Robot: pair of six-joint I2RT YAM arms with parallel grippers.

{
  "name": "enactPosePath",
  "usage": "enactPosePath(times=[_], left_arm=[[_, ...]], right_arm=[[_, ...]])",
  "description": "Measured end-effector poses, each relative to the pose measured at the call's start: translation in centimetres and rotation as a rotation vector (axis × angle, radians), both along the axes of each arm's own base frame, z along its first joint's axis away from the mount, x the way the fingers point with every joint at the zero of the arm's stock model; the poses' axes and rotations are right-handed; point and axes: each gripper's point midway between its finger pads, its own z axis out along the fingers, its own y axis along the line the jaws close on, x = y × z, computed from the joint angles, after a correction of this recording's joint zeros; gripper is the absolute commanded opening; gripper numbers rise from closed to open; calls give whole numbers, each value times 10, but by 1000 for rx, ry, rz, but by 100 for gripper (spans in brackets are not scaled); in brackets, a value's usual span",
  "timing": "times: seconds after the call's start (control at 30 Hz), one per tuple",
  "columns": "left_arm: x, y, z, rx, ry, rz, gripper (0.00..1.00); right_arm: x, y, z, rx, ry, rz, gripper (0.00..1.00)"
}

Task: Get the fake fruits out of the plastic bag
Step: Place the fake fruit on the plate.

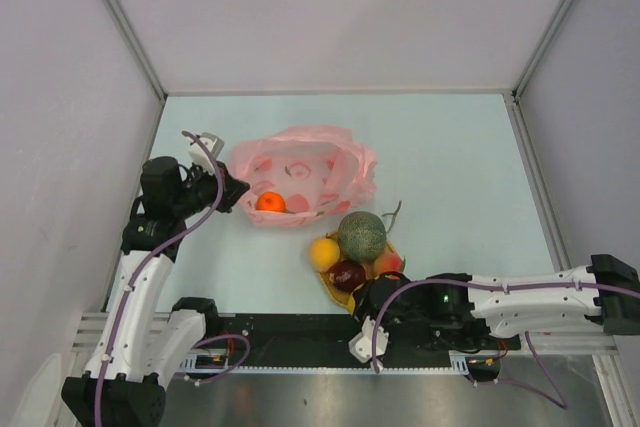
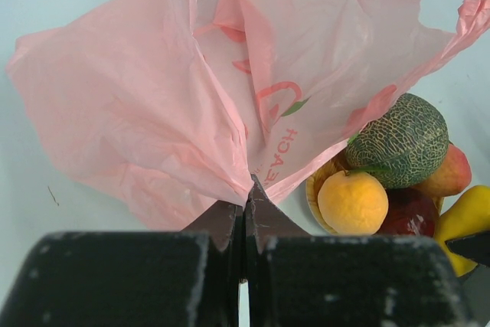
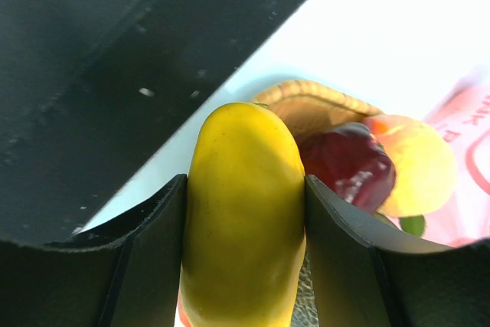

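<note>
My left gripper (image 2: 246,206) pinches the bag (image 1: 300,172) by its edge, the bag lying mid-table. The melon (image 1: 362,236) and an apple (image 1: 347,274) sit in a woven basket, where my right gripper (image 3: 245,189) clamps a yellow fruit (image 3: 243,258). I judge one orange (image 1: 270,201) is left inside.

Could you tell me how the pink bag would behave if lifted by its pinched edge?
Probably floppy: the bag lies crumpled and creases where the left gripper pinches it. Likely light, being translucent. The orange inside may roll out.
</note>
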Motion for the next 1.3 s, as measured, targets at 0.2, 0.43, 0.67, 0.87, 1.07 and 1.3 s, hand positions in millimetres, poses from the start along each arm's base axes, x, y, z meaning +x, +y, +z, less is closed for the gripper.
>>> enactPosePath(times=[0.2, 0.43, 0.67, 0.87, 1.07, 1.3], left_arm=[[-1, 1, -4, -5, 11, 6, 0], [-3, 0, -5, -17, 17, 5, 0], [-4, 0, -5, -24, 23, 5, 0], [-3, 0, -8, -25, 20, 5, 0], [-2, 0, -9, -25, 19, 4, 0], [-1, -1, -12, -31, 19, 5, 0]], right_arm=[[6, 2, 2, 16, -38, 1, 49], [11, 5, 1, 45, -78, -4, 62], [17, 5, 2, 50, -118, -8, 82], [21, 4, 3, 51, -134, -17, 99], [20, -2, 16, 90, -127, -33, 100], [20, -6, 37, 180, -81, -119, 100]])
